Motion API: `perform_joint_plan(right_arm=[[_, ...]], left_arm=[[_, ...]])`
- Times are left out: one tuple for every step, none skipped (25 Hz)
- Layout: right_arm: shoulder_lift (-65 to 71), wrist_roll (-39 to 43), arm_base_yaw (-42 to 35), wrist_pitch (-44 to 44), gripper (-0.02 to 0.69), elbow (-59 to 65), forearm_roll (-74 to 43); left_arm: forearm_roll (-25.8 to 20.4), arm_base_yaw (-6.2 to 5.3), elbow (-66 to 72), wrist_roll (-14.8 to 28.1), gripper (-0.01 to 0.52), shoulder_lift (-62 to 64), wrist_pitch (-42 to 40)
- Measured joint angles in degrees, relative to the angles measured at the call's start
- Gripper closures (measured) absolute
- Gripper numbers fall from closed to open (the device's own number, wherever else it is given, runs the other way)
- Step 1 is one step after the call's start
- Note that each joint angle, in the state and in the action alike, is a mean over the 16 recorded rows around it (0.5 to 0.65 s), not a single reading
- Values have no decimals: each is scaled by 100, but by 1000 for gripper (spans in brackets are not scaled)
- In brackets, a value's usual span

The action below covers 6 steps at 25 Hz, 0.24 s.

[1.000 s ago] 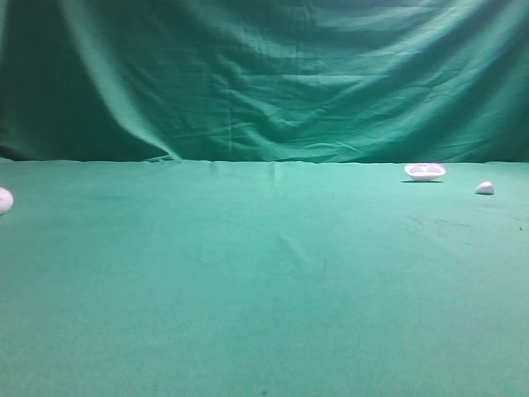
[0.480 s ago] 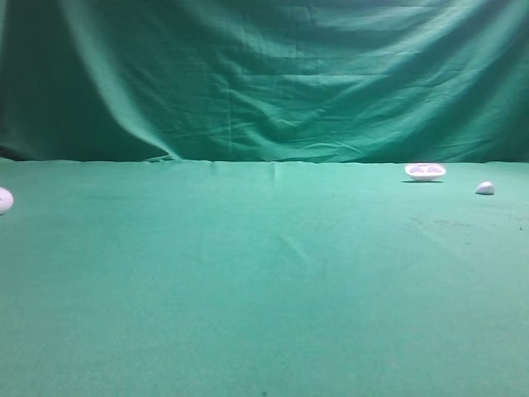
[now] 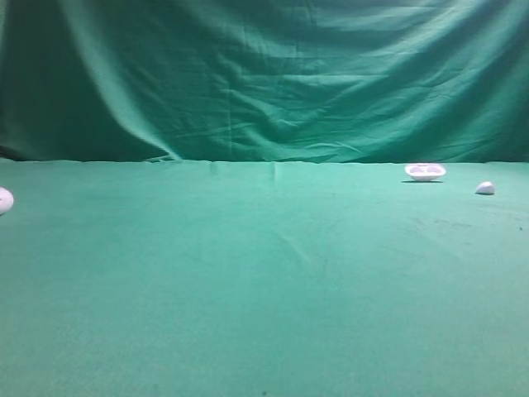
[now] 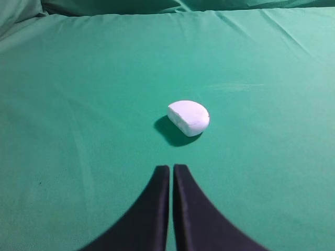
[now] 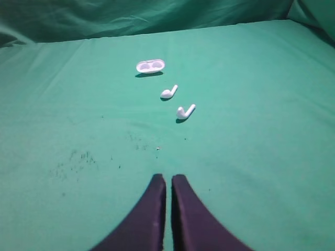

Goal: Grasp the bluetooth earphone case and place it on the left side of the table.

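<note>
The bluetooth earphone case (image 4: 188,117), a white glossy rounded box, rests on the green table (image 4: 78,104) a short way ahead of my left gripper (image 4: 171,167). That gripper is shut, holds nothing and is apart from the case. In the exterior high view the case (image 3: 4,200) shows at the far left edge of the table (image 3: 264,281), partly cut off by the frame. My right gripper (image 5: 168,177) is also shut and holds nothing, over bare cloth. Neither gripper shows in the exterior high view.
A shallow white dish-shaped object (image 5: 150,66) lies far ahead of the right gripper, with two white earbuds (image 5: 168,93) (image 5: 185,111) nearer. In the exterior high view the dish (image 3: 425,171) and a small white lump (image 3: 485,188) sit at the back right. A green backdrop (image 3: 264,74) hangs behind.
</note>
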Motion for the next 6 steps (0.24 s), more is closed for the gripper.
perform_joint_plan(right_arm=[[0, 0, 0, 1, 665, 0, 1], [0, 0, 0, 1, 665, 0, 2], [0, 0, 0, 2, 665, 0, 3], [0, 0, 0, 2, 665, 0, 3], [0, 0, 0, 3, 665, 0, 4], [0, 0, 0, 3, 665, 0, 4]], left_arm=[[0, 0, 0, 0, 514, 0, 0], [0, 0, 0, 0, 514, 0, 0], [0, 0, 0, 0, 514, 0, 0], [0, 0, 0, 0, 514, 0, 0], [0, 0, 0, 0, 514, 0, 0], [0, 0, 0, 0, 514, 0, 0]])
